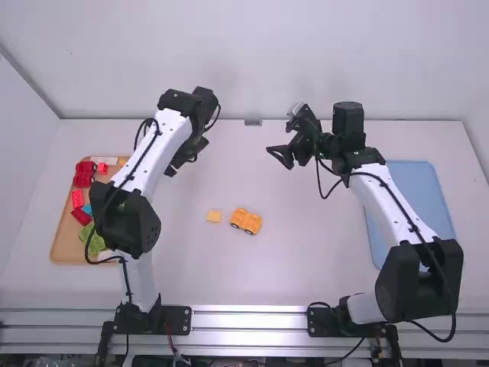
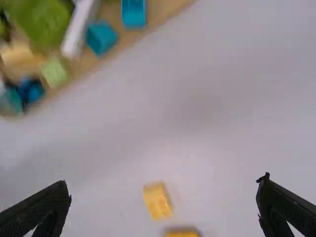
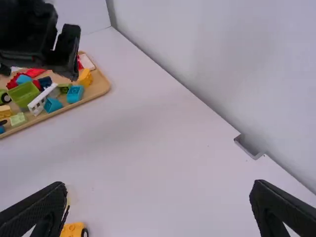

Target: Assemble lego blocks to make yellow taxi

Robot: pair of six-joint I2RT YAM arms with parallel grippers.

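Holding colourful blocks [image 3: 23, 94], a wooden tray [image 1: 63, 246], left gripper [image 1: 182, 165] and right gripper [image 1: 279, 158] both with fingers spread

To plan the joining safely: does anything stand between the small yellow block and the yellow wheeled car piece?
Nothing visible does: a narrow strip of white table separates the small yellow block from the yellow wheeled car piece.

I could pass over the white table [image 1: 313, 252] between the small orange-yellow wheeled toy car [image 1: 246, 221] and the flat blue tray [image 1: 416, 195]. Low down, that car and the square yellow block [image 1: 214, 216] near it obstruct me; my white-linked left arm [image 1: 157, 153] overhangs the block-laden wooden tray [image 1: 63, 243].
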